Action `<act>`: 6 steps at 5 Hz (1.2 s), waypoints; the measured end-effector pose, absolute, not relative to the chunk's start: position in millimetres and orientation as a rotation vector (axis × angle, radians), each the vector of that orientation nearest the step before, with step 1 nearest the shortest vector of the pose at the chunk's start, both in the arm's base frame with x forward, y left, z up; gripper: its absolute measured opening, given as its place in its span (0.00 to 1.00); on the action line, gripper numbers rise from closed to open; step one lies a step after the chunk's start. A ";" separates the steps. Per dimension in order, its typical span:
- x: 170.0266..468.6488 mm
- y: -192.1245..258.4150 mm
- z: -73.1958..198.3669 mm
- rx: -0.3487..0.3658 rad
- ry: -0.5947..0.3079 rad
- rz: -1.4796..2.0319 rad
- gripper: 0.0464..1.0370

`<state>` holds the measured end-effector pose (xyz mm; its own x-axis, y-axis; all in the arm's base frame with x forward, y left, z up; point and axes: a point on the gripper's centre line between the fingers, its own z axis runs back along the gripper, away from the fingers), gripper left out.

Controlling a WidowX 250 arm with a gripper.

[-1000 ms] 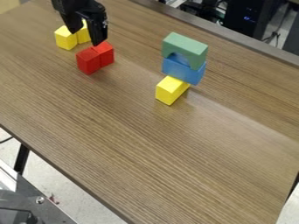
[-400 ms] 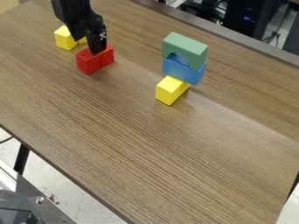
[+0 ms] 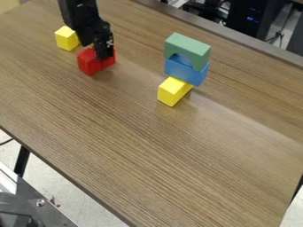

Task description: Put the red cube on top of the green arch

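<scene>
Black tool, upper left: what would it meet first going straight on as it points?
The tool would probably meet the red cubes just below it first, though depth is unclear here.

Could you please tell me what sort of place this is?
Probably a robotics lab or workshop: a black robot gripper hangs over toy blocks on a wood-grain table, with what looks like computer equipment behind.
</scene>
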<state>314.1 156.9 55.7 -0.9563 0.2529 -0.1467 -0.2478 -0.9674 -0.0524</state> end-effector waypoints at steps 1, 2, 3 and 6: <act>318.2 155.0 55.3 -0.233 -0.069 2.865 0.96; 319.3 154.1 49.0 -0.220 -0.067 2.865 0.92; 318.4 155.3 41.5 -0.196 -0.067 2.872 0.64; 317.8 149.2 40.8 -0.198 -0.008 2.892 0.52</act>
